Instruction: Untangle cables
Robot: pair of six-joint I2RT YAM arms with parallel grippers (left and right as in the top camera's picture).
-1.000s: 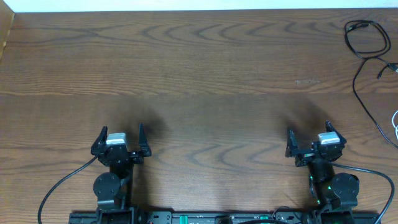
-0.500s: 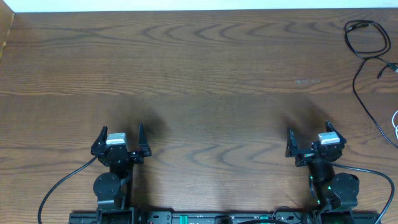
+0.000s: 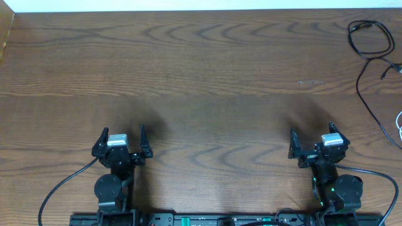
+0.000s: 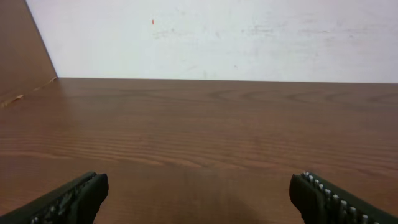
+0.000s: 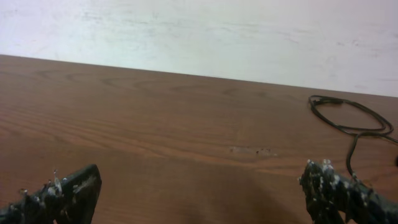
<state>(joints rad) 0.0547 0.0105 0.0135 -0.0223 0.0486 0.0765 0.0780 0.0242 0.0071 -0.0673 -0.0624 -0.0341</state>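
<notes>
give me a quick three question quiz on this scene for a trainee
1. True or false: the left gripper is shut on the black cable.
2. Multiple choice: where does the black cable lie in the overhead view? A, far right corner; B, between the two arms; C, far left edge.
3. Fill in: the right gripper has its jaws ___ and holds nothing.
Key: 1 false; 2 A; 3 open.
</notes>
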